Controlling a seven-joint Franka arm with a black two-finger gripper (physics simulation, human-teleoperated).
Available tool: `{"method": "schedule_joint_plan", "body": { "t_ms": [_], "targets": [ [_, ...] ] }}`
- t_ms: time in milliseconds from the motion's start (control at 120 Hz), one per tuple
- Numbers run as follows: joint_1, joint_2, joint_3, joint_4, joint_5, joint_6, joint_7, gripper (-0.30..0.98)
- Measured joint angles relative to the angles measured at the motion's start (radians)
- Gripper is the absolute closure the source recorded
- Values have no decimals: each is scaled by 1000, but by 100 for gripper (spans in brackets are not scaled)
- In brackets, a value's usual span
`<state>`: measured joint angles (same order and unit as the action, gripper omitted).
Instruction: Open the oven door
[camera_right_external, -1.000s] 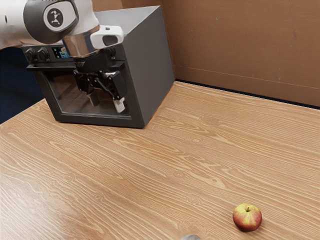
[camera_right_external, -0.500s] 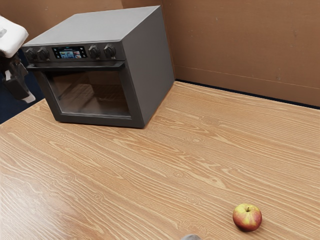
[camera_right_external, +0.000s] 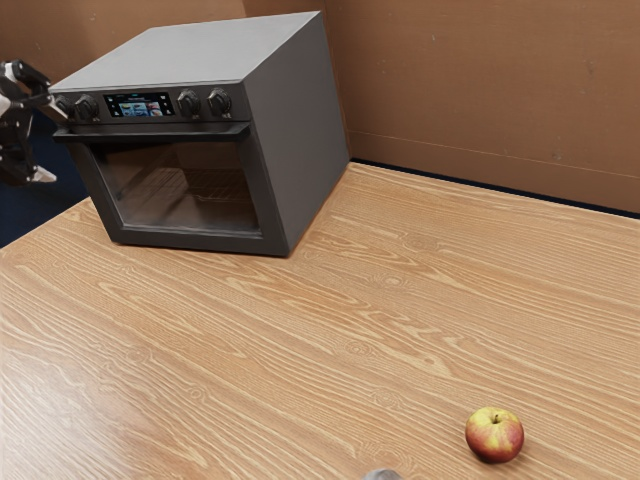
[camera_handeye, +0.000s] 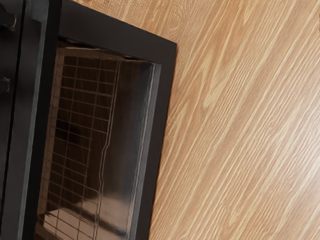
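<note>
At the exterior view's left edge my gripper stands open and turned sideways, its two fingertips wide apart and pointing toward the oven's handle end. The dark oven has its door shut. Its bar handle runs along the door's top, below the knobs. Nothing is visible between the fingers, and whether the upper fingertip touches the oven's front corner I cannot tell. In the wrist view, the handle and the door's frame appear close, with a wire rack behind the glass.
A red and yellow apple lies on the wooden table, far from the oven. Part of a small grey object shows at the exterior view's lower edge. A brown wall rises behind the table.
From in front of the oven door, my gripper has moved to the exterior view's left edge. It has then turned from pointing down to pointing sideways. The oven and apple have not moved.
</note>
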<state>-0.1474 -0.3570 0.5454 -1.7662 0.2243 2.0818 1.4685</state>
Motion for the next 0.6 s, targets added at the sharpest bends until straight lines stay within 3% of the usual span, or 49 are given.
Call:
{"method": "schedule_joint_plan", "body": {
  "t_ms": [200,600],
  "targets": [
    [-45,33,115,9,-119,53,172,0],
    [-21,280,125,120,-276,123,366,0]
  ]
}}
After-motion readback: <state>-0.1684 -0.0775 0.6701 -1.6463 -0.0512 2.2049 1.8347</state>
